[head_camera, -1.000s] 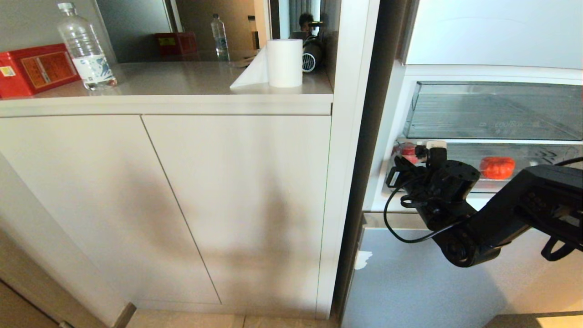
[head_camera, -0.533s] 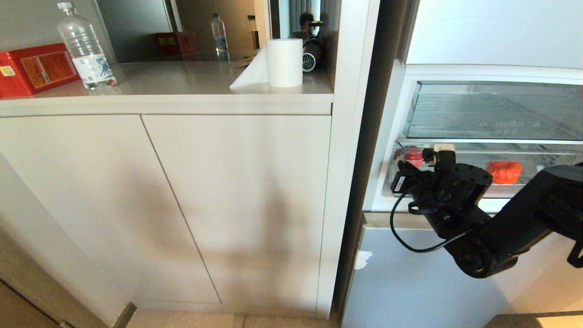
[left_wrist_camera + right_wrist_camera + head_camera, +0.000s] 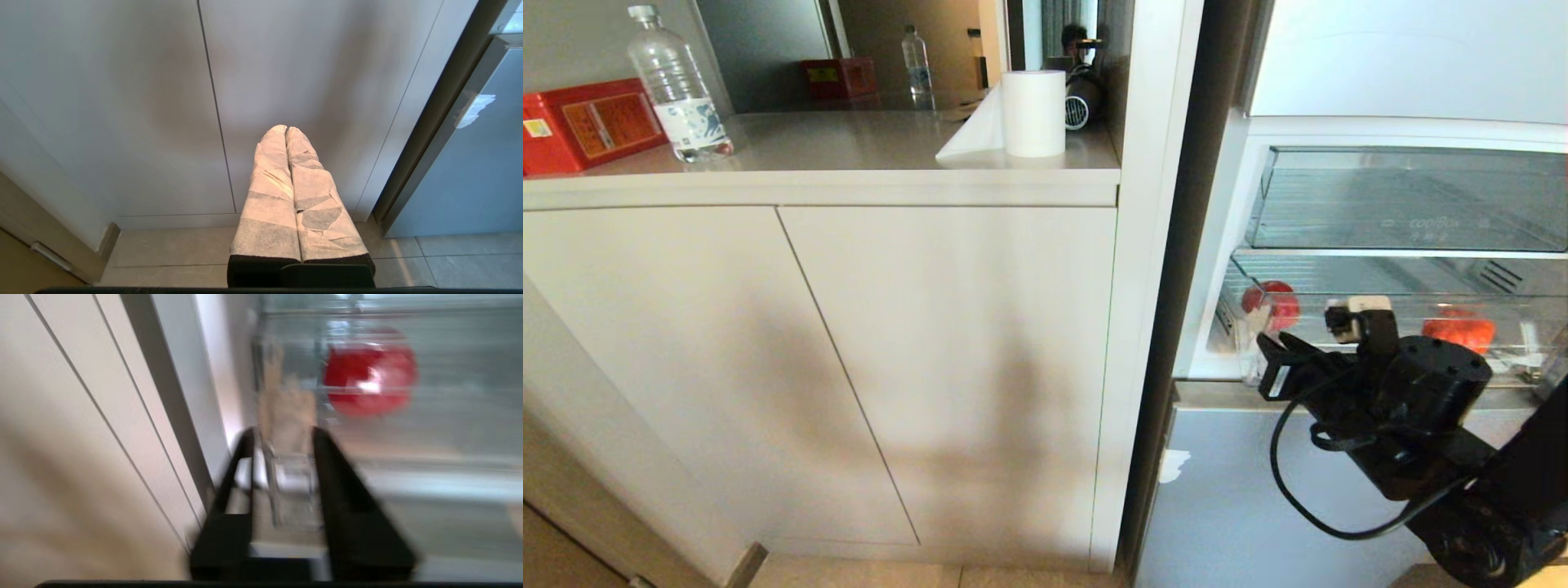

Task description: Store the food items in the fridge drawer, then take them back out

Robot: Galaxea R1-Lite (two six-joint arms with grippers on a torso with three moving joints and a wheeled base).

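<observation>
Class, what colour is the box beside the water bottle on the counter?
The box is red with an orange label, seen best in the head view, left of the water bottle.

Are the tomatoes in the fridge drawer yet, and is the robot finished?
Both tomatoes, left and right, lie in the fridge drawer, so storing looks done. The right gripper is at the drawer's front, holding no tomato. The left gripper is parked. Taking them back out remains.

My right arm (image 3: 1462,457) reaches up from low on my right, its right gripper (image 3: 286,416) level and blurred, its jaws partly open. My left gripper (image 3: 286,132) points forward, about level, jaws pressed together.
</observation>
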